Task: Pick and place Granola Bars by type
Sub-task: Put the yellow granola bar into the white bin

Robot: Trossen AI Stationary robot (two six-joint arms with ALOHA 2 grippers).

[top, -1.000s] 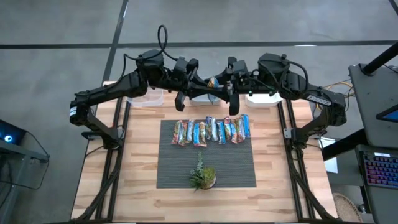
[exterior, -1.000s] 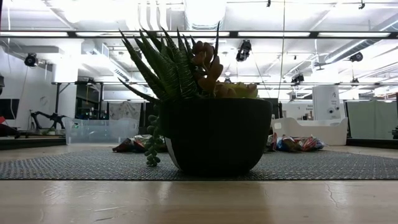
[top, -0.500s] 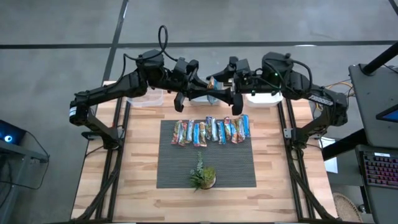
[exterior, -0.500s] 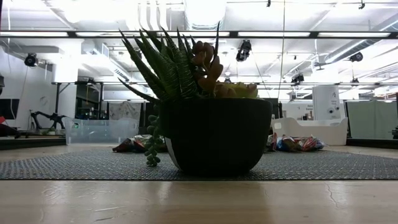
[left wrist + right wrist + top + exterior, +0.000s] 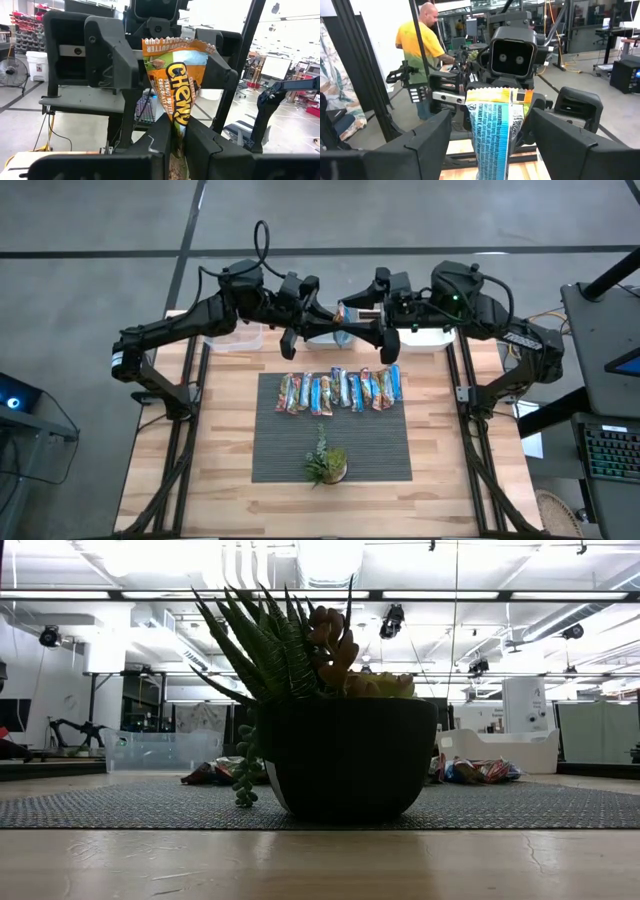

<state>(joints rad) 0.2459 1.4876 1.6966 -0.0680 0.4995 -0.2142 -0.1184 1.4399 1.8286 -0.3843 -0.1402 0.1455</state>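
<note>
One granola bar point(image 5: 342, 313), orange on one face point(image 5: 175, 95) and blue and white on the other point(image 5: 497, 130), is in the air above the table's far edge. My left gripper point(image 5: 177, 145) is shut on it. My right gripper point(image 5: 495, 145) faces it, open, with a finger point(image 5: 420, 145) standing clear on either side of the bar. The other granola bars point(image 5: 340, 390) lie side by side in a row on the dark mat point(image 5: 280, 450). In the low view the plant pot hides most of that row, and neither gripper shows there. My left gripper pinches the granola bar between its two fingers around the bar's middle. The bar stands upright out of the fingers, lifted clear of the table. Its crimped free end point(image 5: 172, 45) points up.
A small potted plant point(image 5: 325, 463) stands on the mat's near part and fills the low view point(image 5: 330, 740). A clear bin point(image 5: 235, 338) and a white bin point(image 5: 425, 335) sit at the table's far edge. A person in a yellow shirt point(image 5: 420, 45) stands beyond the table.
My right gripper has drawn back a little toward the table's right edge, away from the bar. The bar and my left gripper have stayed where they were.
</note>
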